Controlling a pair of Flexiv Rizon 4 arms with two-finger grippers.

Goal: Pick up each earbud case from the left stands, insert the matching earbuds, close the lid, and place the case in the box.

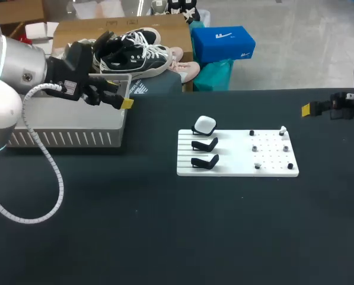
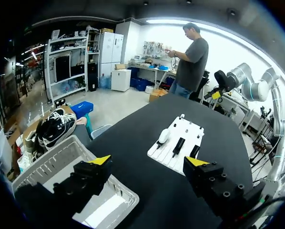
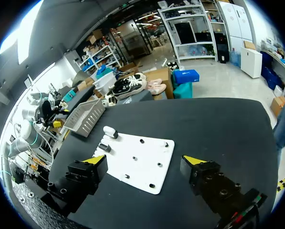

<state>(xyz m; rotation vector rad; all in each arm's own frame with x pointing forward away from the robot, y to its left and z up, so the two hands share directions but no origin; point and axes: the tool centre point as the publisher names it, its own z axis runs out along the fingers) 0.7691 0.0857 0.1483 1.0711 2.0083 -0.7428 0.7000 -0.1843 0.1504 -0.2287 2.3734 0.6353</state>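
My L tool point(image 2: 148, 161) wide open over box point(image 1: 64, 138) rim, my R tool point(image 3: 143, 159) wide open near worktop point(image 1: 165, 237) R edge, white earbud case point(image 1: 204, 124) on rearmost stand of white board point(image 1: 236, 168), box interior seen in L wrist view

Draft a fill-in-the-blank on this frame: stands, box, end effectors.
Of the three black stands, only ___ holds an earbud case.
The left end effector hangs above the rim of the ___.
The right end effector, like the left, is ___.
Missing words: one; box; open.
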